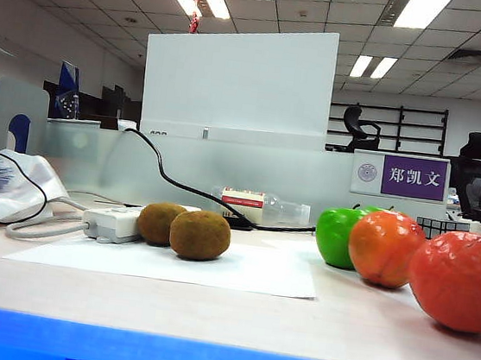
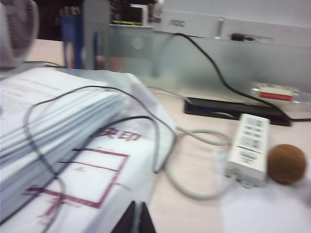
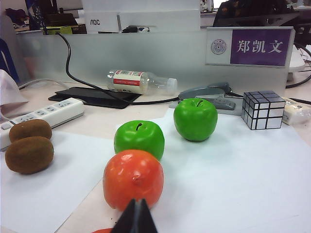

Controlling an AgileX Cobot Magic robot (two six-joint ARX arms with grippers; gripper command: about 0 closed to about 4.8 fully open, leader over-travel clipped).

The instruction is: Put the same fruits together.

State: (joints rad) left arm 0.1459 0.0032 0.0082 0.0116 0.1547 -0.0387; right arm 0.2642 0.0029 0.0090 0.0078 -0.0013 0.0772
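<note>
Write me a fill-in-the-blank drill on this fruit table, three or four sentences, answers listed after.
1. The two kiwis lie beside a white ____.
2. In the right wrist view, the silver mirror cube stands on the same sheet of white paper as the two ____ apples.
3. The left gripper and the right gripper are both ____, holding nothing.
4. A clear plastic ____ lies on its side behind the fruits, by the frosted partition.

Missing words: power strip; green; shut; bottle

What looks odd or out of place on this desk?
A clear plastic bottle lies tipped on its side by the divider, apart from the sorted fruit. A black cable loops loosely over the paper stack. Nothing looks spilled or broken.
</note>
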